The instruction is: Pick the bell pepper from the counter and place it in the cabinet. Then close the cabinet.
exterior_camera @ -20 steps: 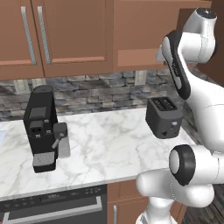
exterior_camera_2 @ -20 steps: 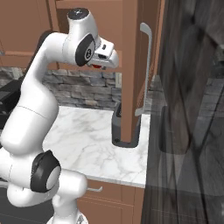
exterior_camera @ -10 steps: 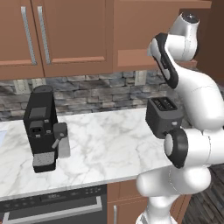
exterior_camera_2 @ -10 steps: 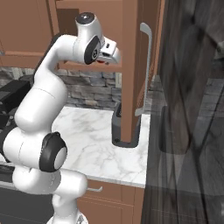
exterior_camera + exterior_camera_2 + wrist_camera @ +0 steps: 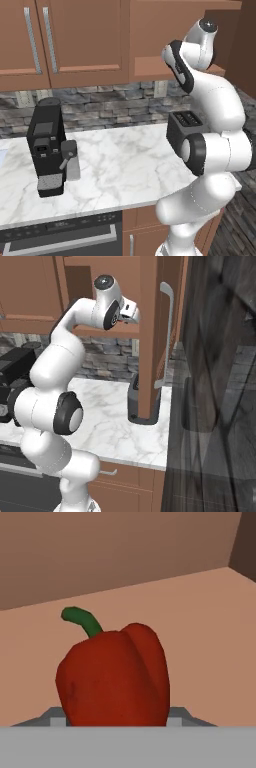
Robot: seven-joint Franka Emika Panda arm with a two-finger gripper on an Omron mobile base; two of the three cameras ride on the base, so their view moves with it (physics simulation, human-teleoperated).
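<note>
Hand view, centre to lower centre of frame: bell pepper [image 5: 114, 677], glossy red, green stem curling toward upper left, held between the fingers of the gripper [image 5: 116, 719], which is closed on it. Behind and beneath it, plain reddish-brown panels of the cabinet [image 5: 150, 557] interior; a shelf surface fills the middle band, a darker corner sits at upper right. Whether the pepper touches the shelf cannot be told.

Right base view, upper centre: arm raised, hand [image 5: 129, 310] reaching in just beside the open cabinet door [image 5: 149, 336], whose silver bar handle [image 5: 166, 336] runs down the right of centre. Counter [image 5: 110, 416] lies well below.

Left base view: toaster [image 5: 186, 131] at right of centre, coffee machine [image 5: 49, 145] at left, both on the marble.

Step in hand, as judged: placing. Done well, the pepper goes down until it bears on the shelf, clear of the front edge, before release; a drop from height risks a roll. Withdrawal should run straight back, clear of the door, which remains to be swung shut.
</note>
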